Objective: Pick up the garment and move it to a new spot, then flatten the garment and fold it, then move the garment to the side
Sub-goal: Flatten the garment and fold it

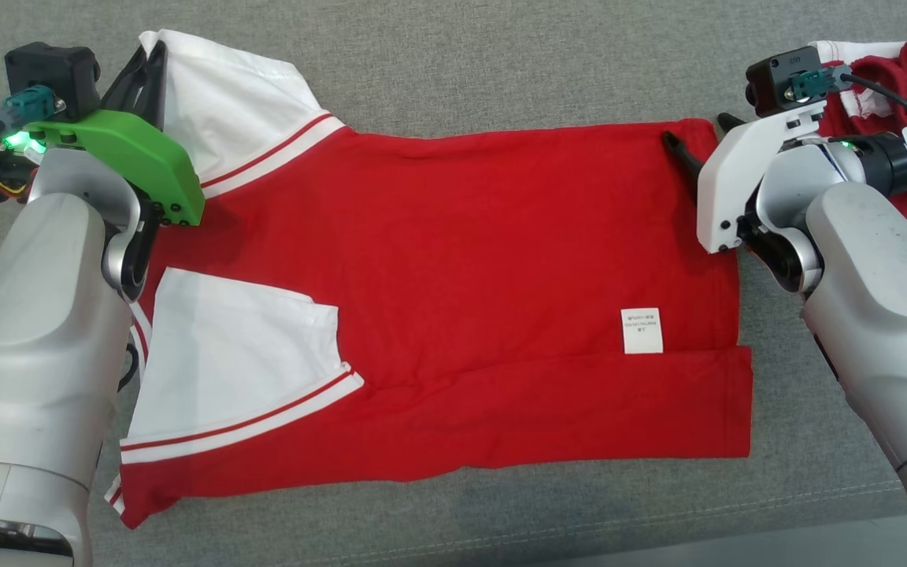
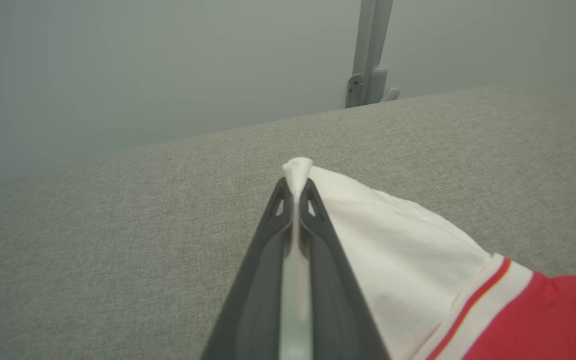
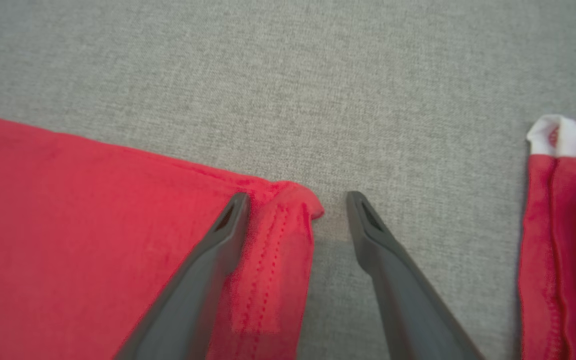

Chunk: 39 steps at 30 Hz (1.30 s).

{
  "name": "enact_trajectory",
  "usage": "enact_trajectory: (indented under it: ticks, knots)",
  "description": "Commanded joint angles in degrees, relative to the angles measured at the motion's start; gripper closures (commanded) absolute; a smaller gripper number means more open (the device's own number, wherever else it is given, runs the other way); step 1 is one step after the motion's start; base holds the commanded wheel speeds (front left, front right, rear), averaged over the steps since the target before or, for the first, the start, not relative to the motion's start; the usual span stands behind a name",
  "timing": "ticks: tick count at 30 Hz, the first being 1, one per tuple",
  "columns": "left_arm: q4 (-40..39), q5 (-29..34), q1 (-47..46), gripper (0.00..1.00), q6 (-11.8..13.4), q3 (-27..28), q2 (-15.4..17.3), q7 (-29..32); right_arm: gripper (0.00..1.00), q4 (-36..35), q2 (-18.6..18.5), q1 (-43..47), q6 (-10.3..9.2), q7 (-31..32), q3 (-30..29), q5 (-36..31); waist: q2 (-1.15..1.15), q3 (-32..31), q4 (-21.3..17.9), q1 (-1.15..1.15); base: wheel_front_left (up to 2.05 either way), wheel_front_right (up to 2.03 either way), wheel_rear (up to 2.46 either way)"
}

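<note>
Red garment (image 1: 453,260) lies lengthwise left to right on the grey desk (image 1: 501,63); left gripper (image 2: 296,189) pinches its far white sleeve (image 2: 393,235), right gripper (image 3: 297,197), spread wide, straddles the far hem corner (image 3: 273,235).

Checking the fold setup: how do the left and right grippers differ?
The left gripper is shut on the white sleeve of the red shirt; the right gripper stands open, straddling the red hem corner. The left has a green cover, the right a white cover. Both have dark fingers at the shirt's far edge.
</note>
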Motion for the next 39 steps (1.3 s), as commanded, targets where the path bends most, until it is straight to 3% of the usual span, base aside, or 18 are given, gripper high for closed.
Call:
enact_trajectory:
  ticks: [1, 3, 4, 6, 7, 16, 24, 33, 39]
  knots:
    - [-0.4, -0.4, 0.7, 1.00, 0.3, 0.0, 0.4, 0.2, 0.25, 0.2, -0.3, 1.3, -0.02, 0.8, 0.6, 0.2, 0.00, 0.1, 0.0, 0.00, 0.00, 0.00, 0.00]
    - [-0.7, -0.5, 0.8, 1.00, 0.4, -0.1, 0.4, 0.3, 0.57, 0.0, -0.3, 1.7, -0.02, 0.8, 0.7, 0.4, 0.00, 0.2, 0.0, 0.00, 0.00, 0.00, 0.00]
    - [-0.8, -0.6, 0.9, 1.00, 0.5, -0.1, 0.4, 0.3, 0.61, 0.0, -0.2, 1.8, -0.02, 0.7, 0.7, 0.5, 0.00, 0.2, 0.0, 0.00, 0.00, 0.00, 0.00]
    - [-0.9, -0.8, 1.0, 1.00, 0.5, -0.1, 0.4, 0.4, 0.91, 0.1, -0.1, 2.0, -0.04, 0.3, 0.5, 0.8, 0.00, 0.2, 0.1, 0.00, 0.00, 0.00, 0.00]
    - [-1.0, -0.8, 1.0, 1.00, 0.6, -0.2, 0.4, 0.4, 1.00, -0.2, 0.0, 1.9, -0.06, -0.6, 0.2, 0.9, 0.00, 0.2, 0.1, 0.00, 0.00, 0.00, 0.00]
    - [-3.0, -1.7, 3.6, 1.00, 0.7, 0.0, 0.8, -3.0, 1.00, -0.9, 0.4, 2.3, -0.06, -10.3, -2.1, 0.4, 0.00, -2.9, -0.1, 0.00, 0.00, 0.00, 0.00]
    - [-12.5, -4.0, 15.2, 1.00, 1.3, 0.8, 1.7, -5.7, 1.00, -6.6, -0.8, 11.8, -0.05, -17.8, -1.2, 4.1, 0.00, -9.0, 0.1, 0.00, 0.00, 0.00, 0.00]
    - [-26.5, -7.0, 32.9, 1.00, 6.1, 2.0, 2.6, -4.6, 1.00, -12.0, -1.4, 24.9, -0.05, -22.2, -4.4, 4.4, 0.00, -15.9, 1.2, 0.00, 0.00, 0.00, 0.00]
    - [-31.5, -9.8, 41.4, 1.00, 8.8, 3.1, 2.2, -3.4, 1.00, -14.5, 0.0, 30.8, -0.05, -23.0, -7.1, 4.4, 0.00, -17.9, 1.2, 0.00, 0.00, 0.00, 0.00]
